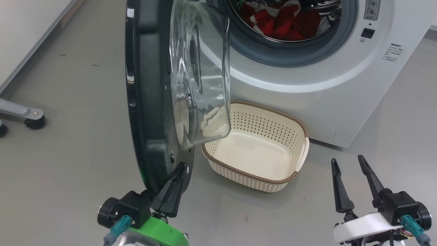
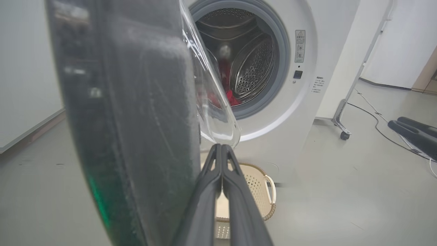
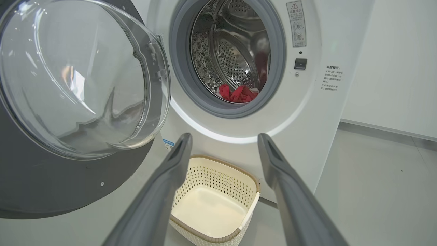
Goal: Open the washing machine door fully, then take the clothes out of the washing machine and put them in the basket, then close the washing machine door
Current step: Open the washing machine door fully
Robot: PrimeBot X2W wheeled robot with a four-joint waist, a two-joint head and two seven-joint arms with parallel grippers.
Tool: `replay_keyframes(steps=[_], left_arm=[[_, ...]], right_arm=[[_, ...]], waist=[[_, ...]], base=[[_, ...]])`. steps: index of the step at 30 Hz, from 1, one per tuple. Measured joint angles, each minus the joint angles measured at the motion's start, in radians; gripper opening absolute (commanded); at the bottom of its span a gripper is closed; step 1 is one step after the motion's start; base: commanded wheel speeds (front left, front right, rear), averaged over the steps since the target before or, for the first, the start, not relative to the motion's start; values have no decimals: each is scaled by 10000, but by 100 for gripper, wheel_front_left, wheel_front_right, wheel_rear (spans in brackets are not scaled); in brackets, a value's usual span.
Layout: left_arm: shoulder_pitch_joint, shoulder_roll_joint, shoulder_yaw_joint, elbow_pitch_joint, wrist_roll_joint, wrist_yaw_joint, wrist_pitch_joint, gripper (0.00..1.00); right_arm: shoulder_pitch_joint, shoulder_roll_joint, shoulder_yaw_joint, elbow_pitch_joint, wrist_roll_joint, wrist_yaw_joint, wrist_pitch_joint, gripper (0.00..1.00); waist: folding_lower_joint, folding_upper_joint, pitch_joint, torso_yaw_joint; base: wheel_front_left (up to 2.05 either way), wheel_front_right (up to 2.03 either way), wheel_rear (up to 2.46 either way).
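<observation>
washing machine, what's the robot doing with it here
The robot is working on the washing machine door: its left end effector, shut, rests against the door's lower inner edge, and the door stands well open. The red clothes lie inside the washing machine. The basket sits empty on the floor in front. The right end effector hangs open, holding nothing.

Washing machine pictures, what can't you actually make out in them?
- Clothes: head view's top edge cuts them off; garment count unclear.
- Basket: left wrist view, partly behind the door and left gripper.
- Warning label: right wrist view, print too small.
</observation>
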State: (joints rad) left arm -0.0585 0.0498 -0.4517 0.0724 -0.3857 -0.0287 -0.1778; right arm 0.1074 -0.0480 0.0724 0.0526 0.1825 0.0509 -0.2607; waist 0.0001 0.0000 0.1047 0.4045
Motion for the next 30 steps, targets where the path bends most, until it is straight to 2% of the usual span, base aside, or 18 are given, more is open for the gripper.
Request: replay_keyframes(steps=[10,18,30], left_arm=[[42,38,690,234,-77,387,-184,0],[32,278,1434,489,-198,771,-274,0],[-69,407,2612,851,-523,1047,-491,0]], right_arm=[[-1,21,15,38,-4,90,0,100],[-13,36,48,71,-10,94,0,100],[-72,40,-12,23,-65,96,0,100]], waist=[[0,0,23,48],[0,0,72,-48],[0,0,374,-323]], base=[[0,0,0],[0,0,0],[0,0,0]])
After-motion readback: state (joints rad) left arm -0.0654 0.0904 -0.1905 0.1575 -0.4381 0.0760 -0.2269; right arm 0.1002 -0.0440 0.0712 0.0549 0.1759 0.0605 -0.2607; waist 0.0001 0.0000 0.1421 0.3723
